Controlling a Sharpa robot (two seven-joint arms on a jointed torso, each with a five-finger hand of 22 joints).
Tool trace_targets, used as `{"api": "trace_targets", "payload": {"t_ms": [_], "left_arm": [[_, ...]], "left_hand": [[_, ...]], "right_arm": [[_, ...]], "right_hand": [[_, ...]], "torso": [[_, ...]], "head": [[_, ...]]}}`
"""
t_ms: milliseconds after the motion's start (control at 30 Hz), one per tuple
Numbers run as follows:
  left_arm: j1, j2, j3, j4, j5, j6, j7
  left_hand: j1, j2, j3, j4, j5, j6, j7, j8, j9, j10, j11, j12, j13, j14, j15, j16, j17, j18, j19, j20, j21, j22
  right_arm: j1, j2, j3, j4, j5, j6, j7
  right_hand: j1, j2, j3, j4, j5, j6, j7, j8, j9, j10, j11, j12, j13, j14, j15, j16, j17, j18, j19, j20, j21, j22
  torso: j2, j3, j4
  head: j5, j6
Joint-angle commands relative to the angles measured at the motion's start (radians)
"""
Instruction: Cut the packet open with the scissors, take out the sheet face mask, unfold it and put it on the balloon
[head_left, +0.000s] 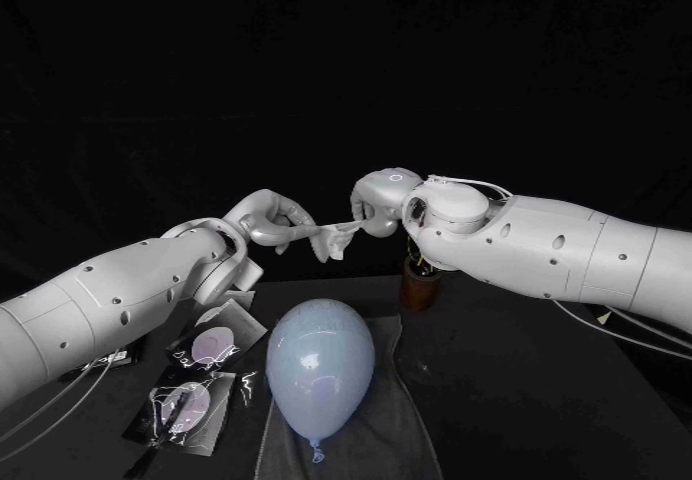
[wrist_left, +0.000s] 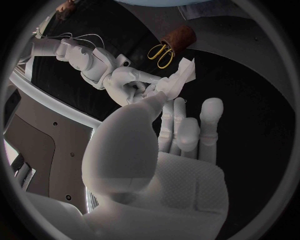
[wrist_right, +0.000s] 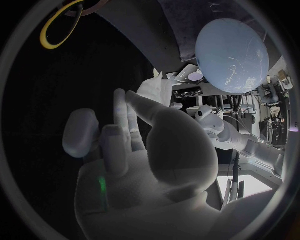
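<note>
Our left arm (head_left: 116, 300) and right arm (head_left: 577, 250) are smooth, rounded white shells dotted with small dark holes (head_left: 505, 228). Thin pale cables (head_left: 623, 328) run under the right arm, finer wires (head_left: 469, 183) arch over its wrist, and more cables trail below the left arm. Our left hand (head_left: 271, 222) and right hand (head_left: 378, 212) are silver-grey, with slim fingers (wrist_left: 212, 115) ending in rounded tips. The left palm carries a finely dimpled pad (wrist_left: 194, 185). A small green glow (wrist_right: 100, 185) sits on the right hand.
</note>
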Motion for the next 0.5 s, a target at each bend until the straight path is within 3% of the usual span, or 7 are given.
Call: {"api": "trace_targets", "payload": {"t_ms": [33,333,500], "left_arm": [[0.003,0.003,0.001,-0.005,0.011,-0.004,0.019],[0.009,0.004,0.001,-0.01,0.048,-0.004,0.023],[0.019,-0.001,0.001,0.007,0.081,0.025,0.018]], "left_hand": [[0.01,0.002,0.006,0.002,0.006,0.004,0.0,0.003,0.005,0.006,-0.002,0.001,-0.001,-0.001,0.0,0.005,-0.001,0.004,-0.005,0.0,-0.002,-0.001],[0.013,0.002,0.01,0.002,0.007,0.004,0.002,0.004,0.006,0.009,-0.003,-0.001,-0.003,-0.003,-0.001,0.004,-0.003,0.004,-0.008,0.0,-0.004,-0.003],[0.014,0.001,0.017,0.006,0.006,0.001,0.004,0.005,0.009,0.02,-0.005,-0.01,-0.01,-0.01,-0.003,0.001,-0.013,0.006,-0.018,-0.001,-0.01,-0.011]], "right_arm": [[0.001,0.004,-0.001,-0.011,-0.044,-0.023,-0.002],[0.001,0.01,-0.006,-0.025,-0.018,-0.043,0.016],[0.0,0.012,-0.011,-0.027,0.069,-0.105,0.043]], "right_hand": [[0.002,0.01,0.008,0.001,0.005,0.006,-0.001,0.007,0.001,0.026,-0.019,0.003,0.0,0.058,-0.005,0.003,0.016,0.0,0.006,-0.003,0.003,0.012],[-0.002,0.008,0.009,0.003,0.005,0.006,-0.001,0.008,0.002,0.028,-0.019,0.002,0.001,0.055,-0.006,-0.001,0.004,0.001,0.004,-0.004,-0.004,0.008],[-0.006,0.005,0.015,0.007,0.005,0.0,0.001,0.005,0.001,0.023,-0.018,-0.003,0.001,0.051,-0.004,-0.007,-0.011,0.005,-0.006,-0.004,-0.023,-0.003]], "torso": [[0.0,0.0002,0.0007],[0.0,-0.0006,-0.0002],[0.0,0.0003,0.0005]], "head": [[0.0,0.001],[0.002,0.004],[0.004,0.005]]}}
